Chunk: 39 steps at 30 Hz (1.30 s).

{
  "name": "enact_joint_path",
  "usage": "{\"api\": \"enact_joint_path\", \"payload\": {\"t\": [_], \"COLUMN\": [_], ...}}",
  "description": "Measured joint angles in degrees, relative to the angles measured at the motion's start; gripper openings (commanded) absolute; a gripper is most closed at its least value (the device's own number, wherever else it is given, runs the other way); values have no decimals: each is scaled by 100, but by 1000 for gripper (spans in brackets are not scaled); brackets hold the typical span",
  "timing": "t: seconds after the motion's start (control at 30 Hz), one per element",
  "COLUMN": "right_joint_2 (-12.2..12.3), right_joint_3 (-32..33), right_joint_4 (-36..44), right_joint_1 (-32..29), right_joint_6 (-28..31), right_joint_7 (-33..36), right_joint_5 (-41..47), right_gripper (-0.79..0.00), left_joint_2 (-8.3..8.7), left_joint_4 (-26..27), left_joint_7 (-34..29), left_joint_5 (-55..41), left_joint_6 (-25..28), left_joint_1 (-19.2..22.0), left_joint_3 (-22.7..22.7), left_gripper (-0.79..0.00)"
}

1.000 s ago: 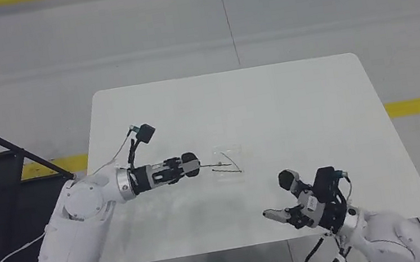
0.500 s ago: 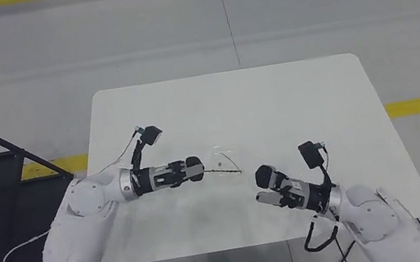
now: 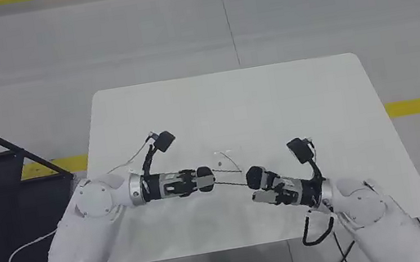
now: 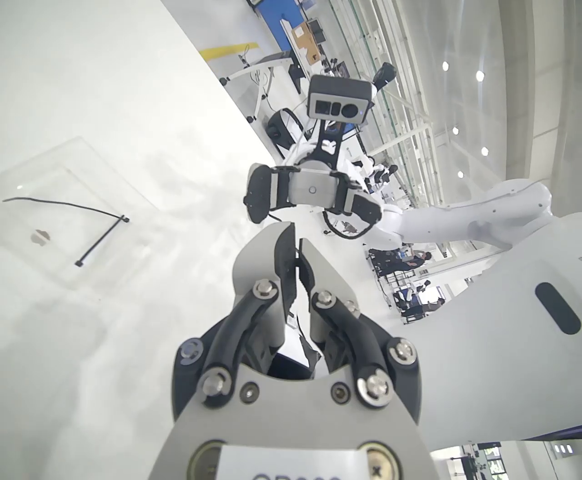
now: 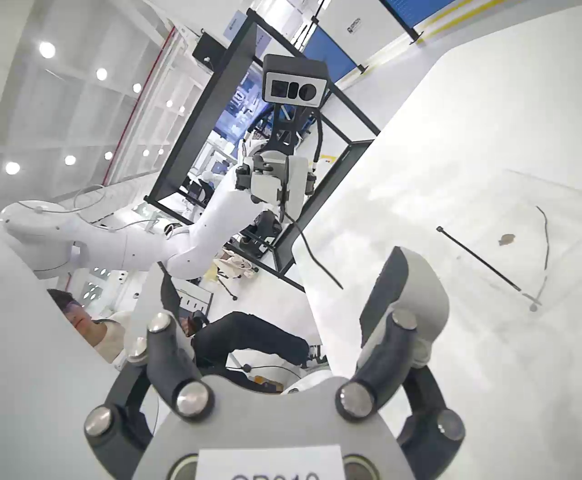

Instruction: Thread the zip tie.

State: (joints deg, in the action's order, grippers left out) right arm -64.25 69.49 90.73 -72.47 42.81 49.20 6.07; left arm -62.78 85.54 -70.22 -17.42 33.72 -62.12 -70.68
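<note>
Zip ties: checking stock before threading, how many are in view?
3. One zip tie is pinched in the left tool; a straight tie and a curved tie lie on the clear sheet.

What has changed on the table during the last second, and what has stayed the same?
The open right gripper swung in from the table's near edge toward the left gripper, which shifted slightly to meet it and kept its held zip tie. The loose ties in the clear tray stayed put.
</note>
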Motion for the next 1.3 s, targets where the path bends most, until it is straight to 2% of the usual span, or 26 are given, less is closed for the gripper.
{"api": "enact_joint_path", "payload": {"t": [0.03, 0.13, 0.23, 0.3, 0.33, 0.37, 0.63, 1.0, 1.3], "right_joint_2": [0, 7, 20, 30, 36, 39, 81, 149, 177], "right_joint_3": [-44, -190, -290, -345, -385, -423, -751, -844, -755], "right_joint_4": [-89, -362, -604, -687, -711, -718, -760, -941, -877], "right_joint_1": [71, 292, 492, 599, 654, 684, 910, 1044, 979], "right_joint_6": [54, 218, 291, 219, 184, 172, 28, -65, -177], "right_joint_7": [100, 506, 894, 1025, 1052, 1058, 1199, 1231, 793], "right_joint_5": [108, 486, 865, 999, 1036, 1049, 1032, 867, 519], "right_gripper": [-52, -194, -243, -314, -388, -419, -477, -468, -465], "left_joint_2": [4, 24, 51, 64, 72, 78, 126, 190, 251], "left_joint_4": [-12, -17, -21, -22, -25, -30, -112, -174, -115], "left_joint_7": [-37, -120, -143, -138, -135, -132, -96, -49, -56], "left_joint_5": [-43, -109, -73, -66, -65, -65, -83, -159, -174], "left_joint_6": [-4, -82, -109, -105, -101, -98, -62, -15, -21], "left_joint_1": [15, 75, 125, 148, 163, 175, 274, 322, 338], "left_joint_3": [18, 94, 162, 207, 238, 260, 415, 503, 582], "left_gripper": [-785, -785, -785, -785, -785, -785, -785, -785, -785]}}
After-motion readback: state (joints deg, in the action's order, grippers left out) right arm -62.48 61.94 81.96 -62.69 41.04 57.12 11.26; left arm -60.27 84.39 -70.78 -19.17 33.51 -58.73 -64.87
